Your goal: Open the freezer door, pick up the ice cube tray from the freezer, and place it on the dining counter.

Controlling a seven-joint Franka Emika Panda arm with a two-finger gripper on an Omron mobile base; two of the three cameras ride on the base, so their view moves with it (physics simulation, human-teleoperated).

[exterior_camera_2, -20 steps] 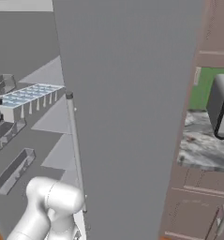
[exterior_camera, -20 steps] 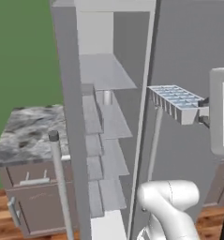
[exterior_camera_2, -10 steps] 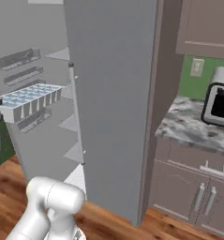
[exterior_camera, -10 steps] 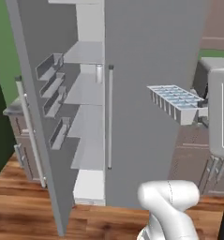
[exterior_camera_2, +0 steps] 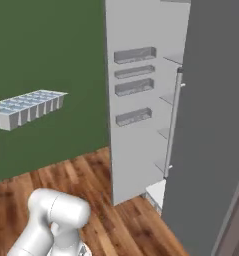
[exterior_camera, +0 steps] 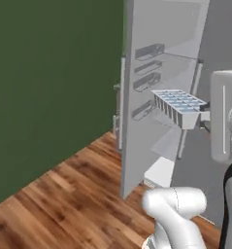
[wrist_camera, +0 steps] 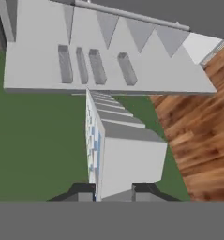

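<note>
The pale blue-white ice cube tray [exterior_camera: 178,106] hangs level in the air, with my gripper [exterior_camera: 204,115] shut on its near end. From the other side, the ice cube tray [exterior_camera_2: 30,106] floats in front of the green wall. In the hand view the ice cube tray [wrist_camera: 118,147] runs edge-on away from my gripper [wrist_camera: 112,191], a fingertip on each side. The freezer door [exterior_camera: 158,82] stands wide open, several bins on its inner face. Past it show the shelves of the freezer [exterior_camera_2: 170,100]. The dining counter is out of view.
A dark green wall [exterior_camera: 49,87] covers the left. Wooden floor [exterior_camera: 69,194] runs below the tray and up to the fridge. The wider grey fridge door [exterior_camera_2: 211,130] with its bar handle [exterior_camera_2: 173,125] stands at the right. My white arm base [exterior_camera_2: 53,220] rises low in view.
The whole picture has swung: the base has turned, so the fridge slid to the right and the green wall came in. The tray stays in my shut gripper, unchanged.
</note>
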